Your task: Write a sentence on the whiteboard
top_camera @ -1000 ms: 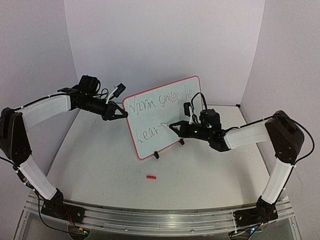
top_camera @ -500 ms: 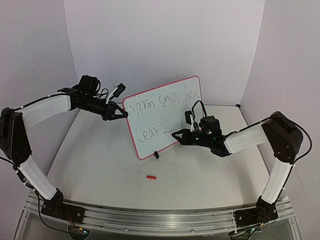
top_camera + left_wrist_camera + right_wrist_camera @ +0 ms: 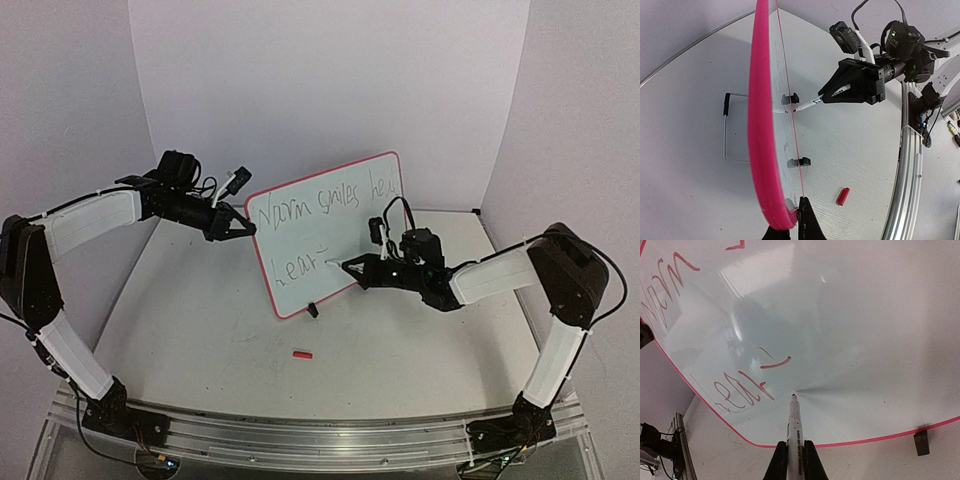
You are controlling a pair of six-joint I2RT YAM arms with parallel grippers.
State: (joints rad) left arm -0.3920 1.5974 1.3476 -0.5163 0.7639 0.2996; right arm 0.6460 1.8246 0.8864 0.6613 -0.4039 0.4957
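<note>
The whiteboard (image 3: 325,235) stands tilted on the table, white with a pink-red rim. My left gripper (image 3: 246,228) is shut on its left edge; the left wrist view shows the rim (image 3: 762,125) edge-on between the jaws of the left gripper (image 3: 790,221). The sentence (image 3: 320,203) runs along the top, with a second line (image 3: 297,268) below, and the second line shows red in the right wrist view (image 3: 742,390). My right gripper (image 3: 355,268) is shut on a white marker (image 3: 794,420). Its tip is just off the board, right of the second line.
A small red cap (image 3: 301,353) lies on the table in front of the board and shows in the left wrist view (image 3: 842,196). Black clip feet (image 3: 313,309) hold the board's lower rim. A wire stand (image 3: 726,131) lies behind the board. A metal rail (image 3: 300,430) runs along the near edge.
My right gripper has dropped a little and moved the marker tip from the short dash down to the spot right of the second line. The left arm and board have not moved.
</note>
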